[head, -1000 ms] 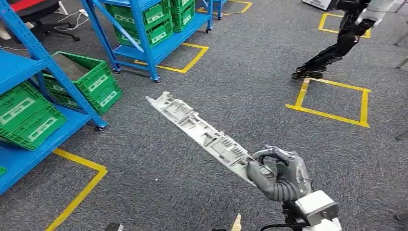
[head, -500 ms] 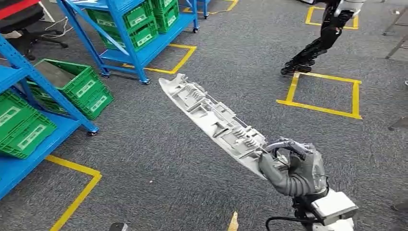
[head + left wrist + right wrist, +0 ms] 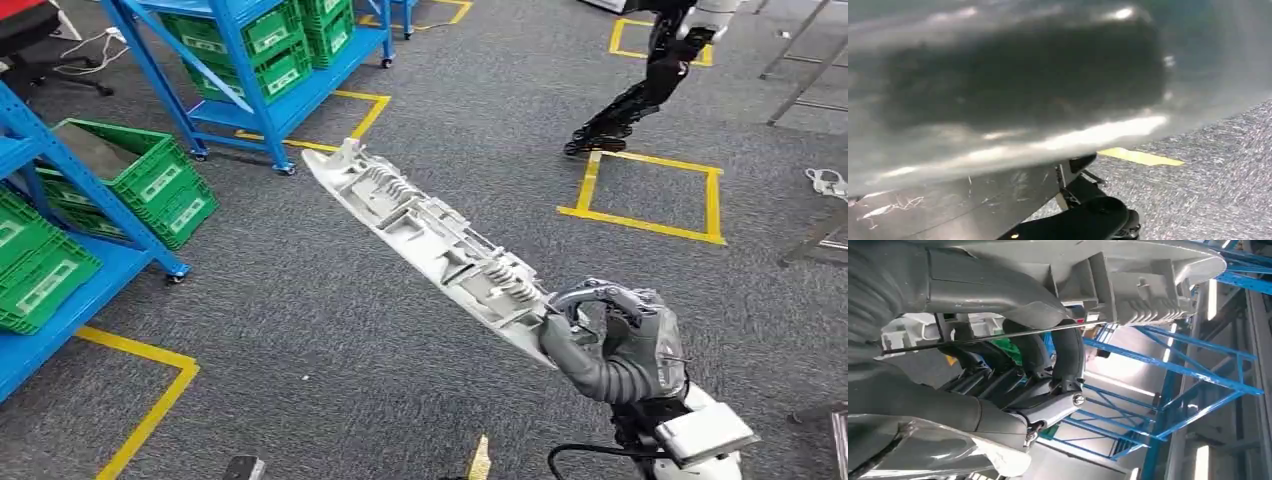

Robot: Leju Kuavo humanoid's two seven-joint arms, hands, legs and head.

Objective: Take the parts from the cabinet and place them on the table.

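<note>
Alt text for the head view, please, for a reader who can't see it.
The robot's right hand holds one end of a long grey plastic part, which angles out above grey carpet marked with yellow tape squares. Blue shelving with green crates stands to the left.

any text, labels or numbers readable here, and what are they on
None can be read.
White labels on the green crates on and beside the blue shelves: too small and blurred to make out.
The long grey part in the right hand: no print visible.
Yellow floor tape: plain squares, no writing.
</note>
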